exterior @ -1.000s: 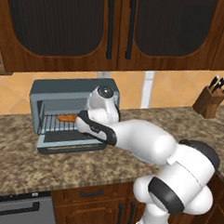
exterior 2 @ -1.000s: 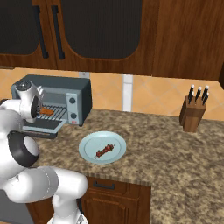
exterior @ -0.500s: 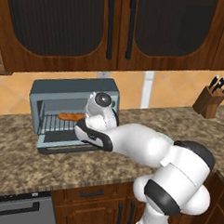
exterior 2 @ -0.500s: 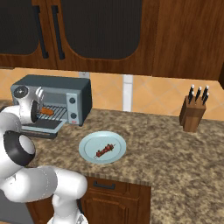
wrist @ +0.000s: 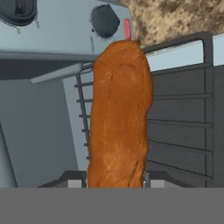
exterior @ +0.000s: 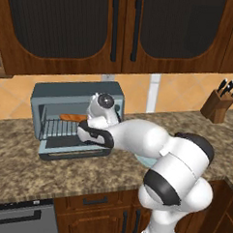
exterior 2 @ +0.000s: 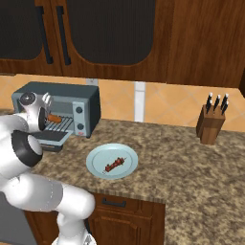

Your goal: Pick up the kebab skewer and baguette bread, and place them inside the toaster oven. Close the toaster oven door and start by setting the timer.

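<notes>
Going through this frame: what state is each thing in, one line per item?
toaster oven: on the counter, cavity open.
toaster oven door: folded down, open.
baguette bread: held in the gripper, at the wire rack.
kebab skewer: lying on the pale blue plate, untouched.
gripper: shut on the baguette.
knife block: upright on the counter, knives in.
upper cabinet doors: closed.
</notes>
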You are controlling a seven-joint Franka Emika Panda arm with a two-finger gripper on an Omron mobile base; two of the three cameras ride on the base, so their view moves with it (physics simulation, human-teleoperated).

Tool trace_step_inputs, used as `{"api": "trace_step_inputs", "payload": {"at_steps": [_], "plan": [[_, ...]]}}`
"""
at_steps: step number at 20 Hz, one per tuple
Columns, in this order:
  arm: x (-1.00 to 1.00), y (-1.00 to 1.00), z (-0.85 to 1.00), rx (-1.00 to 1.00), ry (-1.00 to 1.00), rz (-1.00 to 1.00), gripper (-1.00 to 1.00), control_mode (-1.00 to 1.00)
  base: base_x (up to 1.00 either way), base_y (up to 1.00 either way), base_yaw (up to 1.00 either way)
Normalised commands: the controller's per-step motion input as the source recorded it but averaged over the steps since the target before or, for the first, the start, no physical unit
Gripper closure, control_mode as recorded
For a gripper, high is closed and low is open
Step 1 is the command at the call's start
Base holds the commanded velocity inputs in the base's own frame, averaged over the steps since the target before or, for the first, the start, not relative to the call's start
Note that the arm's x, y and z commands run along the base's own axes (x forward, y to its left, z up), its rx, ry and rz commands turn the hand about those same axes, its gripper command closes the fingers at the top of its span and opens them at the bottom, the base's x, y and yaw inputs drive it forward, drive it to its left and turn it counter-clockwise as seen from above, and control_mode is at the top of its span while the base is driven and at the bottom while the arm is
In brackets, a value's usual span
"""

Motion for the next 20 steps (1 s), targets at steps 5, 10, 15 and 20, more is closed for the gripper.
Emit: {"api": "trace_step_inputs", "payload": {"at_steps": [5,10,15,20], "plan": [[0.18,0.2,-0.03,0.0,-0.03,0.0,1.0,-1.0,0.0,0.0,0.0],[0.26,0.16,-0.09,0.0,-0.02,0.0,1.0,-1.0,0.0,0.0,0.0],[0.01,0.03,-0.25,0.0,0.0,0.0,1.0,-1.0,0.0,0.0,0.0],[0.03,0.05,-0.13,0.0,-0.02,0.0,1.0,-1.0,0.0,0.0,0.0]]}}
